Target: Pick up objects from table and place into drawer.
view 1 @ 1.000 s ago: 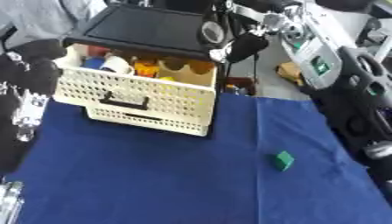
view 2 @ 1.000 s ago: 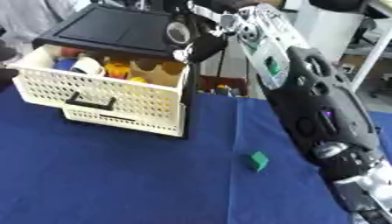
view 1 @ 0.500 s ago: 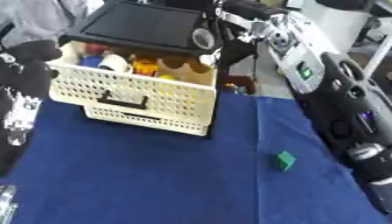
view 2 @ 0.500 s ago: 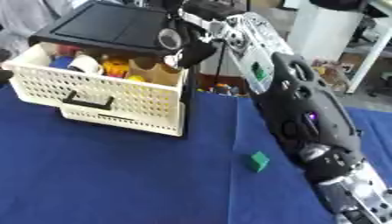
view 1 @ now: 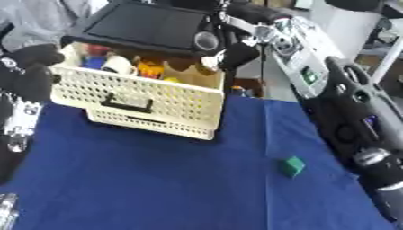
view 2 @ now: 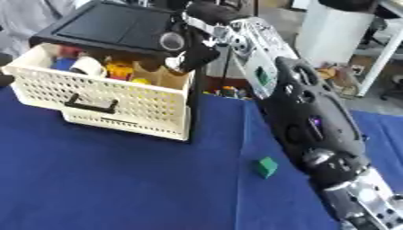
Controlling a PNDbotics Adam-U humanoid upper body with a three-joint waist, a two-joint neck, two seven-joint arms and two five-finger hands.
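Observation:
A cream perforated drawer [view 1: 141,101] stands pulled out of a black-topped unit [view 1: 150,27] at the back of the blue cloth. It holds several small things, among them a white cup [view 1: 118,65] and an orange-yellow piece [view 1: 151,69]. My right hand [view 2: 194,53] hangs over the drawer's rear right corner, its dark fingers pointing left across it; it holds a small round grey thing. A small green block [view 1: 293,166] lies alone on the cloth to the right. My left hand [view 1: 30,74] shows as a black shape at the left edge beside the drawer.
The blue cloth [view 1: 157,184] covers the table. My right arm [view 2: 311,126] runs down the right side above the green block. A white cabinet [view 2: 338,36] and clutter stand beyond the far edge. A silver part [view 1: 6,213] shows at the lower left corner.
My right hand has stayed over the drawer's rear right corner, shifting only slightly. The left hand shows slightly lower at the left edge. The green block has not moved.

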